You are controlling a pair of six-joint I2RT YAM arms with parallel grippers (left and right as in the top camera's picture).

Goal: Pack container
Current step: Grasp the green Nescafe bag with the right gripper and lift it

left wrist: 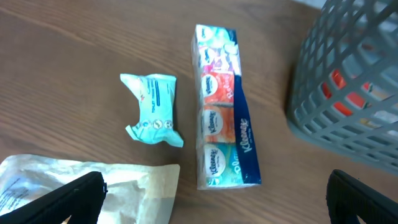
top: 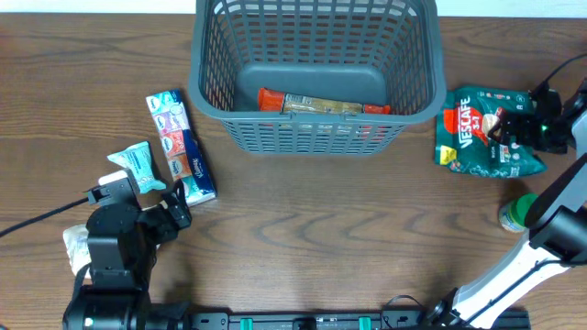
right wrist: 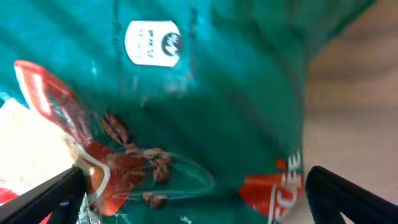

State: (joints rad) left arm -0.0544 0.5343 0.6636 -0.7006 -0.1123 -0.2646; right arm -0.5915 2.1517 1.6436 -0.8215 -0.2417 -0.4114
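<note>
Right pincer (right wrist: 198, 199), jaws wide over the coffee bag (right wrist: 236, 93), may pinch only loose foil and drop it short of the basket (top: 303, 137); left pincer (left wrist: 217, 194) also wide

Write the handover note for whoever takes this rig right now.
Left pincer: open, above the table by the tissues, wipes and a pouch.
Right pincer: open, close over the coffee bag, right of the basket.
Done: one packet lies in the basket.
Left: coffee bag, tissues, wipes, pouch and a small bottle are all outside it, on the table.
</note>
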